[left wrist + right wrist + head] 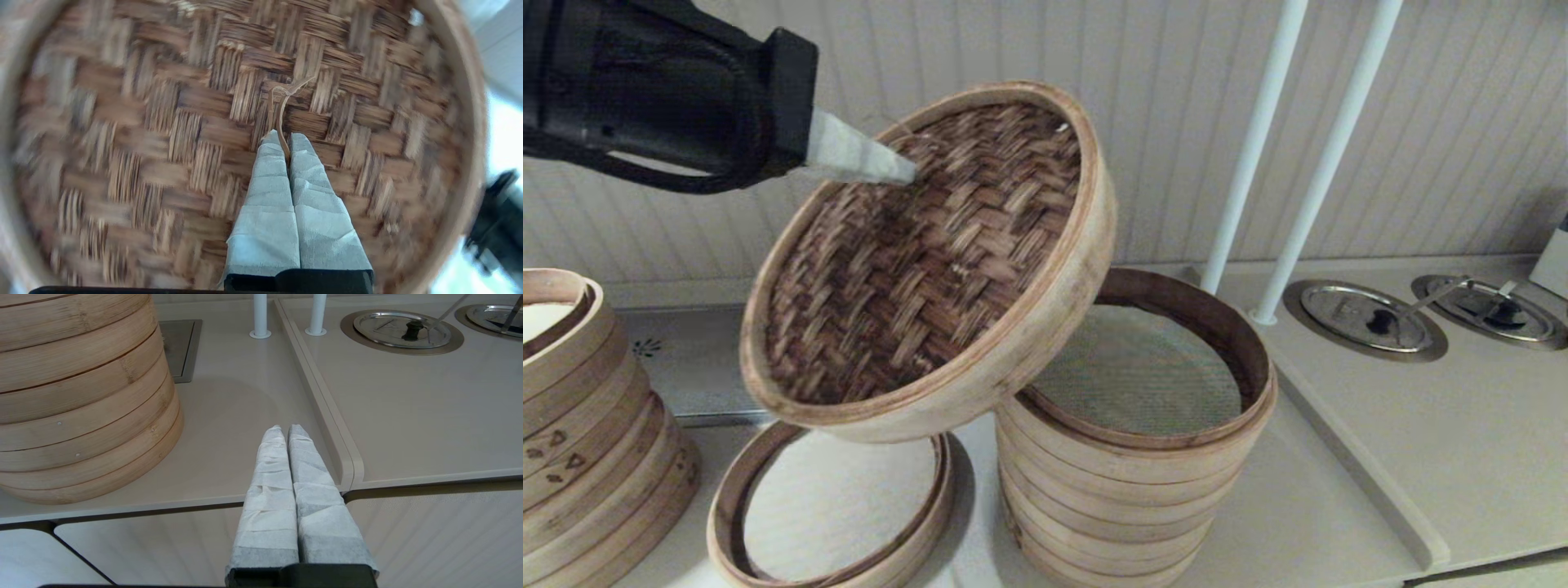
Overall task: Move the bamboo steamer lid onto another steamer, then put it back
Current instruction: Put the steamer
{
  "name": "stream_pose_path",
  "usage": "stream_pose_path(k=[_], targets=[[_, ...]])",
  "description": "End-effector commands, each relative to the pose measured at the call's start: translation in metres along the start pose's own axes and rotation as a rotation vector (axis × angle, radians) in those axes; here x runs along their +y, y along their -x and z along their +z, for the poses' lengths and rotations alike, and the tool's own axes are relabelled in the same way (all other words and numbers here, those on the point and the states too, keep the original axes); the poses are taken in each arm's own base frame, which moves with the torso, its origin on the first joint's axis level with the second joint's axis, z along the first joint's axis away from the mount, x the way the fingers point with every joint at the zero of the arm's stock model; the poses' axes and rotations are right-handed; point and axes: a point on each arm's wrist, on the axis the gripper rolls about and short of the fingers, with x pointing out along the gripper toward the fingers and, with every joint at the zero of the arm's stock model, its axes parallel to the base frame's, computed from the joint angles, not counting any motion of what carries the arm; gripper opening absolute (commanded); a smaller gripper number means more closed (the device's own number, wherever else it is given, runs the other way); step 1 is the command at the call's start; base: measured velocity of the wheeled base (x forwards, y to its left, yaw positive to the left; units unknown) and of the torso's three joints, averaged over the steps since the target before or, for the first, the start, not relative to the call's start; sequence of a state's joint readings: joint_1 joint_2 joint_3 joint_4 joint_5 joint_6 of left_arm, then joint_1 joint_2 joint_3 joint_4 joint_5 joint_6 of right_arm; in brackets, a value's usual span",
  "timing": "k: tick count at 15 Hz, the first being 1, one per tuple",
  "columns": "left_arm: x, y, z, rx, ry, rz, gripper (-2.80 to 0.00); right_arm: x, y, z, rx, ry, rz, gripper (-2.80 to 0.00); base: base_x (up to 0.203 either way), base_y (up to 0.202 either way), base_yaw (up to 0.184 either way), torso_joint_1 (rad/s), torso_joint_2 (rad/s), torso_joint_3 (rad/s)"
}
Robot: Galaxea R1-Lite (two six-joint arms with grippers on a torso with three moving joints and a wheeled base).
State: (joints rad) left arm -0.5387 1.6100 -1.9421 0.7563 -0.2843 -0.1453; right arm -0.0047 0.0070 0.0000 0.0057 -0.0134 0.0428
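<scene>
The bamboo steamer lid point(931, 261) hangs in the air, steeply tilted, its dark woven top facing me. My left gripper point(907, 173) is shut on the lid's small loop handle point(282, 110), which is pinched between the taped fingers point(265, 192). The lid's lower rim hangs over the low tray and overlaps the left edge of the other steamer point(1135, 457), a tall stack of pale rings with a grey-green mesh liner point(1135, 367), uncovered. My right gripper point(284, 430) is shut on nothing, low at the counter's front edge, to the right of that stack point(77, 396).
A low tray with white cloth liner point(833, 506) sits at the front left under the lid. A stack with triangle marks point(580, 433) stands at the far left. Two white poles point(1258, 147) rise behind; two metal lids point(1368, 318) are set in the raised counter at right.
</scene>
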Motion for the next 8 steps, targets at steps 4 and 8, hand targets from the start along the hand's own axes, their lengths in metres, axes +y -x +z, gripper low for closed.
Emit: stream_pose_path(k=[4,8], targets=[[-0.022,-0.060,0.006,-0.050,-0.013,-0.123,-2.80,0.000,0.000,-0.001,0.004,0.000,0.001,-2.80,0.000,0.000,0.000,0.000,0.00,0.000],[-0.025,-0.087,0.005,-0.069,-0.020,-0.135,-2.80,0.000,0.000,-0.001,0.004,0.000,0.001,-2.80,0.000,0.000,0.000,0.000,0.00,0.000]])
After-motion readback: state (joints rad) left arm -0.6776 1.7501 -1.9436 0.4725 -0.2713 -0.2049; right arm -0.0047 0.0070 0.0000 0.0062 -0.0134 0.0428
